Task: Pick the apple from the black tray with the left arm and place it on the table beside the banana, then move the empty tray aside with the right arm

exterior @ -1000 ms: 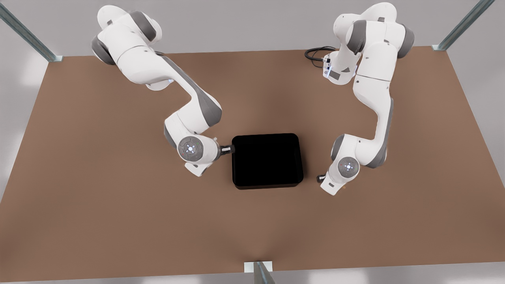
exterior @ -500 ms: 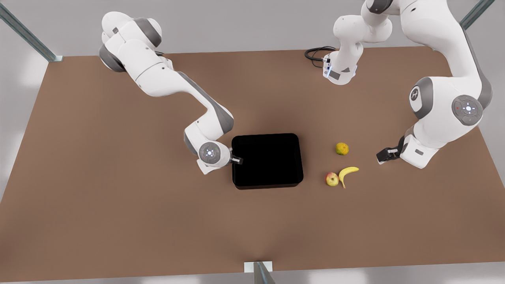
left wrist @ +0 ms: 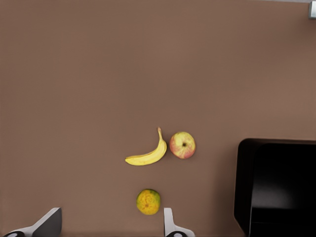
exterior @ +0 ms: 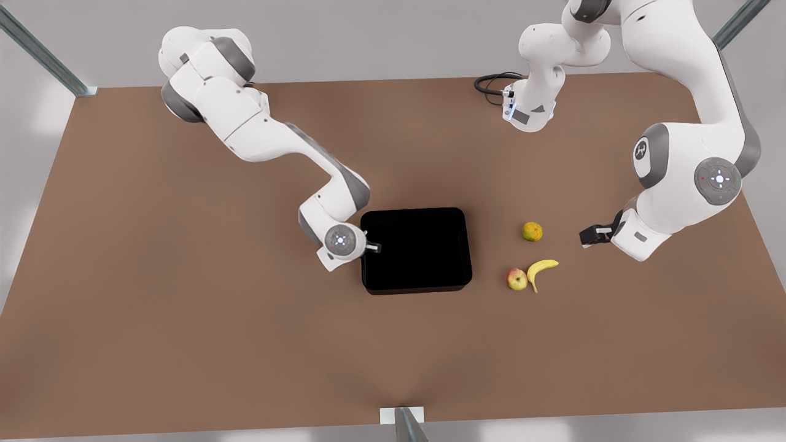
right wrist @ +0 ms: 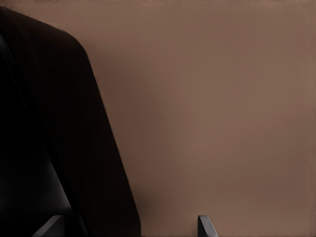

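Note:
The apple (exterior: 517,279) (left wrist: 182,145) rests on the brown table (exterior: 184,319), just beside the banana (exterior: 540,271) (left wrist: 148,155). The black tray (exterior: 416,250) (left wrist: 281,187) (right wrist: 44,138) lies empty in the middle. My left gripper (exterior: 588,236) (left wrist: 108,224) hovers open on the front view's right, high above the fruit. My right gripper (exterior: 371,247) (right wrist: 128,227) is open at the tray's rim on the front view's left. One finger is over the tray and the other over the table.
A round yellow-green citrus (exterior: 532,231) (left wrist: 148,201) sits just behind the banana. A black cable (exterior: 491,83) lies at the table's back edge near an arm base. Bare tabletop stretches along the front and on the front view's left.
The left arm has lifted off the fruit and swung toward the front view's right, uncovering apple, banana and citrus. The right gripper has crept along the tray's rim toward the front.

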`<action>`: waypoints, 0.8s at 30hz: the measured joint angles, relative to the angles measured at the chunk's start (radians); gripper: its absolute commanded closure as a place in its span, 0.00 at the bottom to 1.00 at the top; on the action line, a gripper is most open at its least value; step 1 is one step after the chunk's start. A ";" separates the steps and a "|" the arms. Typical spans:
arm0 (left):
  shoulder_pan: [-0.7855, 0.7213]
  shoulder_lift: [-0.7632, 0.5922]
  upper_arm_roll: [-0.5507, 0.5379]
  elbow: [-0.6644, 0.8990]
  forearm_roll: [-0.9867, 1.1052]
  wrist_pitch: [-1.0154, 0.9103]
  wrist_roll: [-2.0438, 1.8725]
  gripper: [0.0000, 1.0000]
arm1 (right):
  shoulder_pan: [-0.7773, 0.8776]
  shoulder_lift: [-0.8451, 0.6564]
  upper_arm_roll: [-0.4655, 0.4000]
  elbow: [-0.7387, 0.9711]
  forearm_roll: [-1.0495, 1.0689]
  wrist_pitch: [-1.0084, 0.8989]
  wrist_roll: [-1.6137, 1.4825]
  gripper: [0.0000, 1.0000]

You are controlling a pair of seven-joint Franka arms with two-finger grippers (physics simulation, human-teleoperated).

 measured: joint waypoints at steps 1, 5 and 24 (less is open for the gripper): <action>0.000 0.000 0.000 0.000 0.000 -0.001 0.003 0.00 | -0.002 0.004 -0.001 0.000 -0.003 0.002 -0.008 0.07; -0.001 0.001 0.000 0.000 0.000 -0.003 0.014 0.00 | -0.004 0.026 -0.001 0.001 -0.005 0.026 -0.036 0.13; -0.002 0.009 -0.002 0.002 0.033 -0.004 0.038 0.00 | -0.012 0.016 0.030 0.010 0.004 0.066 -0.108 0.84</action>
